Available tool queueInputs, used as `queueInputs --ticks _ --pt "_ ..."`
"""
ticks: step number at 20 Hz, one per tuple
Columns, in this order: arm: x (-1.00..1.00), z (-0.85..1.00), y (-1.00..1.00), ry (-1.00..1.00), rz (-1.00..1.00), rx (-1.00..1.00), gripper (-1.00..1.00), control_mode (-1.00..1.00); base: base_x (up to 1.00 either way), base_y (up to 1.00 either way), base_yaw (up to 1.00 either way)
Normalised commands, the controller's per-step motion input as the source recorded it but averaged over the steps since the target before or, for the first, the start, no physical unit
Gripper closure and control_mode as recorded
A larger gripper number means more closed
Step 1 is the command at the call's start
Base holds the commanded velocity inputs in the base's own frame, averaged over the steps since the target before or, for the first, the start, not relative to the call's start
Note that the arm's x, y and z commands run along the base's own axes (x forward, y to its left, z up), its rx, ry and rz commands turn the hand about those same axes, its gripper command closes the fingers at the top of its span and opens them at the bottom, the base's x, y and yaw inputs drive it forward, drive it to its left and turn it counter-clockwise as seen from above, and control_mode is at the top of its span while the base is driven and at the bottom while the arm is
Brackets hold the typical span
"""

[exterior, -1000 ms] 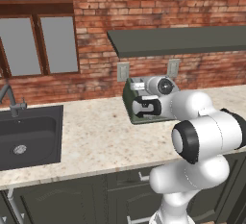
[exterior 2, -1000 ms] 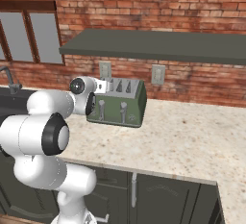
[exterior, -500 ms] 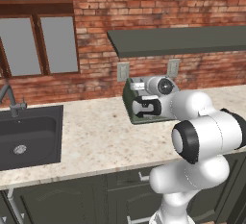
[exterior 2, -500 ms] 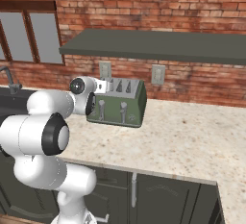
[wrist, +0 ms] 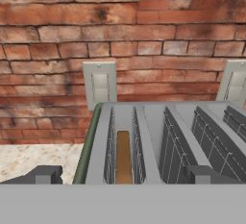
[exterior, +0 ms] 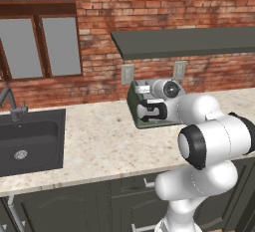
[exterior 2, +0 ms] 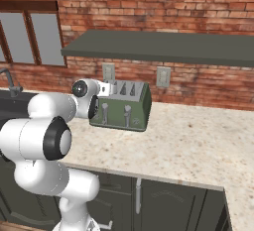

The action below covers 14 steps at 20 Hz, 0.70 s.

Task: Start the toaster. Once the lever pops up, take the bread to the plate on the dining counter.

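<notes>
The sage-green toaster (exterior 2: 130, 107) stands on the stone worktop against the brick wall, partly covered by my arm in the left base view (exterior: 135, 107). From the hand view I look along its grey top (wrist: 153, 122). The brown bread (wrist: 123, 156) sits low in the leftmost slot. My gripper (wrist: 123, 175) is open, its fingertips (wrist: 45, 174) wide apart at the toaster's front top edge, one to each side of the bread's slot. From the right base the gripper (exterior 2: 105, 92) sits at the toaster's front left corner. Two silver levers (exterior 2: 105, 109) show on the front. The plate and dining counter are out of view.
A dark sink (exterior: 25, 141) with a faucet (exterior: 10, 101) is set in the worktop (exterior 2: 198, 141) to the left. A dark shelf (exterior 2: 163, 46) hangs above the toaster. Two wall outlets (wrist: 99, 83) sit on the brick wall behind it.
</notes>
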Motion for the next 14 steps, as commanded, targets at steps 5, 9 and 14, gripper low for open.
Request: queueInputs --ticks 5,9,14 --pt "0.0 0.0 0.0 0.0 0.0 0.0 -1.0 -1.0 0.0 0.0 0.0" --pt "0.0 0.0 0.0 0.0 0.0 0.0 -1.0 -1.0 0.0 0.0 0.0" --pt "0.0 0.0 0.0 0.0 0.0 0.0 -1.0 -1.0 0.0 0.0 0.0"
